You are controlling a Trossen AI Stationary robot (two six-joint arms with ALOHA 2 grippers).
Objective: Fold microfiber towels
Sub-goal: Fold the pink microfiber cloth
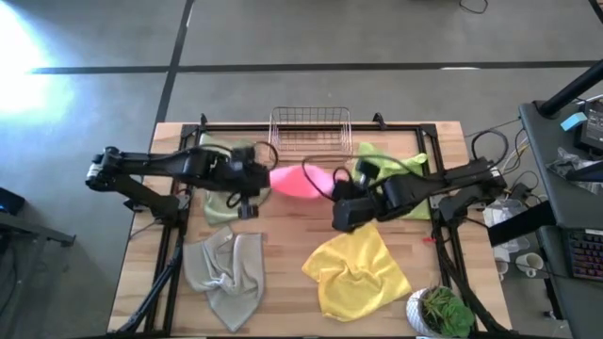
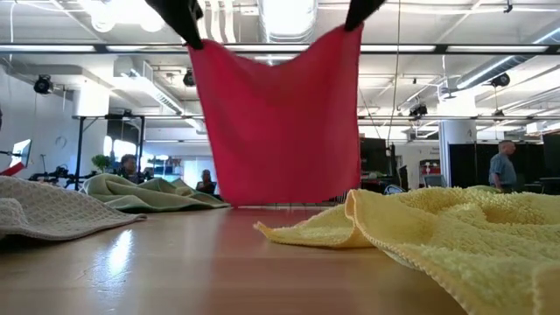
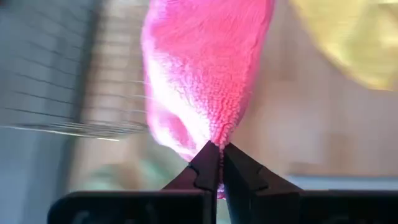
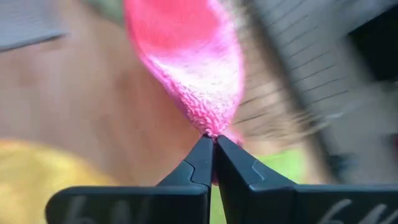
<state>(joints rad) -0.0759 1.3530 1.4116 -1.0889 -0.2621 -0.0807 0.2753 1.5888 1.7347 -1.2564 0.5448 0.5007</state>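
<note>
A pink towel (image 1: 301,180) hangs between my two grippers above the middle of the table. In the low view the pink towel (image 2: 280,122) hangs as a flat sheet, and its lower edge (image 2: 271,201) is close to the tabletop; whether it touches, I cannot tell. My left gripper (image 1: 268,179) is shut on its left upper corner. My right gripper (image 1: 335,185) is shut on its right upper corner. A grey-beige towel (image 1: 226,268) and a yellow towel (image 1: 356,273) lie crumpled near the front. A sage towel (image 1: 219,202) and a lime towel (image 1: 400,162) lie under the arms. My left gripper (image 3: 221,149) pinches the pink towel's upper left corner (image 3: 214,134) between its two fingertips, coming from the table's left. The towel hangs below the fingers (image 2: 186,19). My right gripper (image 4: 213,140) pinches the upper right corner (image 4: 211,124) between its two fingertips, coming from the table's right. The top edge (image 2: 284,61) sags a little between the two holds.
A copper wire basket (image 1: 311,130) stands at the far middle edge, just behind the pink towel. A potted plant (image 1: 443,311) stands at the near right corner. Bare wood (image 1: 287,282) shows between the grey-beige and yellow towels. People show in the room beyond the table.
</note>
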